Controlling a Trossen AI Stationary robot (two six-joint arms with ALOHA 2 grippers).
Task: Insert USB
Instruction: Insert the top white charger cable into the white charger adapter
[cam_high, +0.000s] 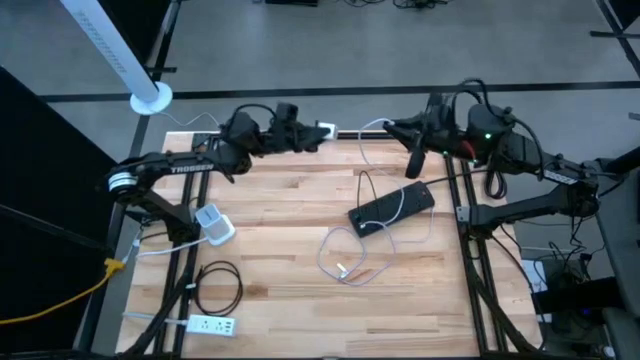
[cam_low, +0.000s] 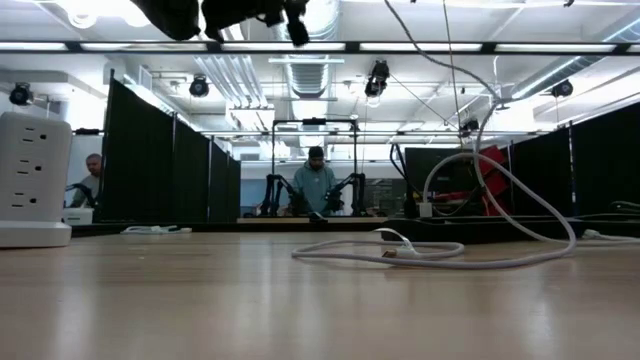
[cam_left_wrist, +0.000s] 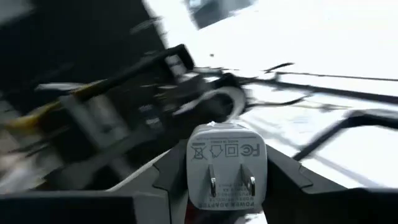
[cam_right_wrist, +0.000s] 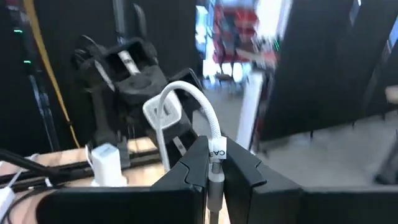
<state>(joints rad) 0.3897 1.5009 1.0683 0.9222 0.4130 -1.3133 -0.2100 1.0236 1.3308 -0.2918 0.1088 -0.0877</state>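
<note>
A white two-prong charger (cam_left_wrist: 226, 167) sits between the fingers of my left gripper (cam_high: 318, 130), above the table's far edge. My right gripper (cam_high: 388, 126) faces it from the right, level, shut on a white USB cable (cam_right_wrist: 186, 93). In the right wrist view the cable arches out past the fingertips and bends back down. The rest of it (cam_high: 345, 255) lies in loose loops on the wooden table (cam_high: 280, 200), crossing a flat black device (cam_high: 392, 208). I cannot see the USB plug itself. My left gripper pinches the charger's body between its two fingers, one on each side (cam_left_wrist: 193, 168). The prong face (cam_left_wrist: 227, 183) points back at the wrist camera. The charger is lifted clear of the table. My right gripper pinches the cable at a white collar (cam_right_wrist: 216, 151) between its shut fingers, which point level toward the table's left. The cable leaves the fingertips in an arch and hangs slack down to the table.
A white outlet cube (cam_high: 213, 224) stands at the table's left, also in the low view (cam_low: 30, 180). A coiled black cord (cam_high: 218, 285) and a white power strip (cam_high: 212, 324) lie near the front left corner. People stand in the room beyond the table.
</note>
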